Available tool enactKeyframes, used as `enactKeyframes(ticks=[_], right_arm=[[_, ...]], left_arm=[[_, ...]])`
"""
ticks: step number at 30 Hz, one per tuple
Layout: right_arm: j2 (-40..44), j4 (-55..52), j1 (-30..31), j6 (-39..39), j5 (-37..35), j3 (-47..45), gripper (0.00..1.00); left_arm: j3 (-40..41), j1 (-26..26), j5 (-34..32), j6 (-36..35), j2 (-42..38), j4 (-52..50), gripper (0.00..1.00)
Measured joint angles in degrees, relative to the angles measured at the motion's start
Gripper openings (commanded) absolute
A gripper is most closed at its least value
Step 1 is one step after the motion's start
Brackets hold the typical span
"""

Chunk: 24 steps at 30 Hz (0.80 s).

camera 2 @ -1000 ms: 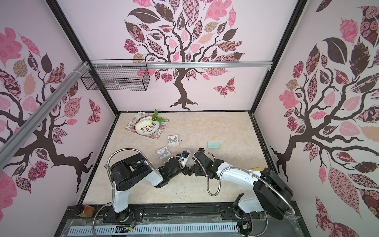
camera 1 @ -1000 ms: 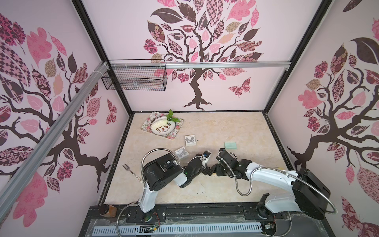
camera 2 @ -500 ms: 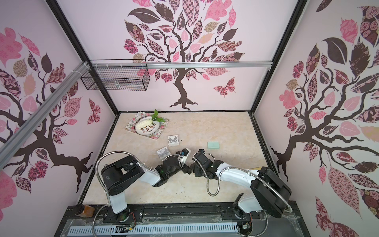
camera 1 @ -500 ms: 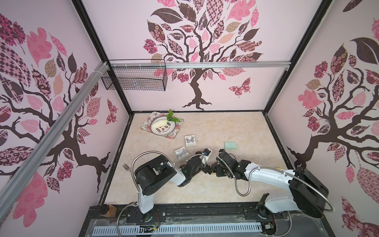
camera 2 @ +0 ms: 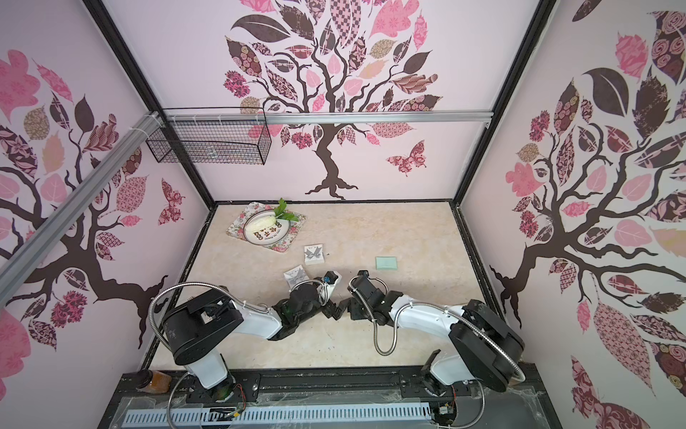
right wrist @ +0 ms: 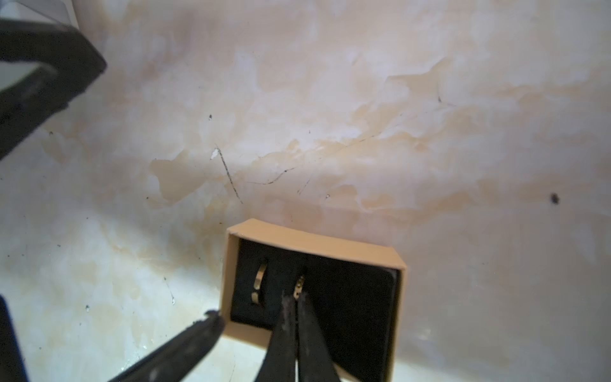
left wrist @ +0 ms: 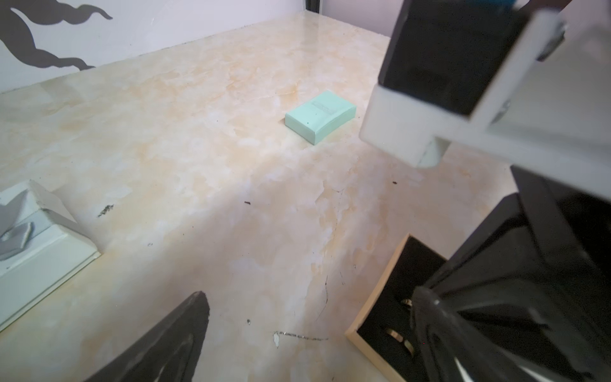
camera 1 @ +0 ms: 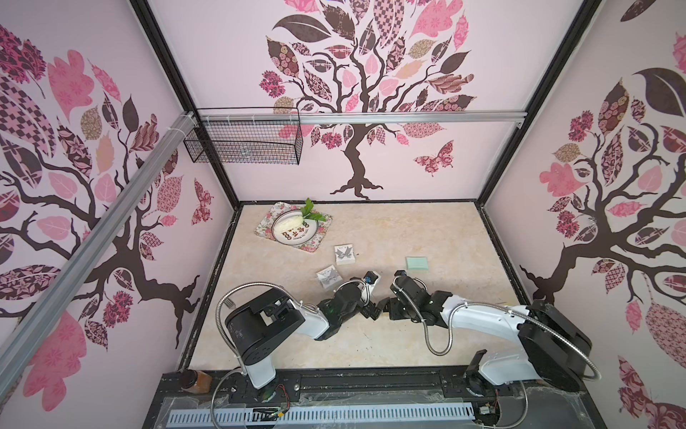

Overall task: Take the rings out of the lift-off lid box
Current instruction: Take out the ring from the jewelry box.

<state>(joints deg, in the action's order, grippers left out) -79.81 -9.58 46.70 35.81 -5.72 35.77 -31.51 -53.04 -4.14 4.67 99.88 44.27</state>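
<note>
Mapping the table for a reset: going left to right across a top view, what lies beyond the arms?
Floral tray → farther bow-topped white box → mint green box. The nearer bow-topped box overlaps its neighbours, so it is omitted.

- mint-green box (camera 1: 417,263): flat on the table beyond the jaws, toward the right
- 2 white boxes with grey bows (camera 1: 328,276): beyond the jaws, toward the left, close together
- floral tray (camera 1: 311,246) bearing 1 plate (camera 1: 286,237): farther left, by the back wall
- wire basket (camera 1: 245,143): high above the jaws
</note>
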Motion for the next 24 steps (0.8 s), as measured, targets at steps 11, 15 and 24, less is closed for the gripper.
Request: enactKeyframes(ticks=[11,15,24], right_arm=[[1.77,1.14,0.00,-0.07,0.35,-1.75,0.00],[2.27,1.29,0.00,-0.09,0.42,-1.75,0.00],[2.29,2.12,0.00,-0.22,1.07,-2.73,0.00]], left_arm=[[-1.42,0.00,1.88,0.26,0.46,-8.11,0.98],[-2.51,0.00,2.49,0.31,0.90,-9.51,0.98],[-6.73,0.00,3.08,-0.57,1.11,-16.37,0.98]])
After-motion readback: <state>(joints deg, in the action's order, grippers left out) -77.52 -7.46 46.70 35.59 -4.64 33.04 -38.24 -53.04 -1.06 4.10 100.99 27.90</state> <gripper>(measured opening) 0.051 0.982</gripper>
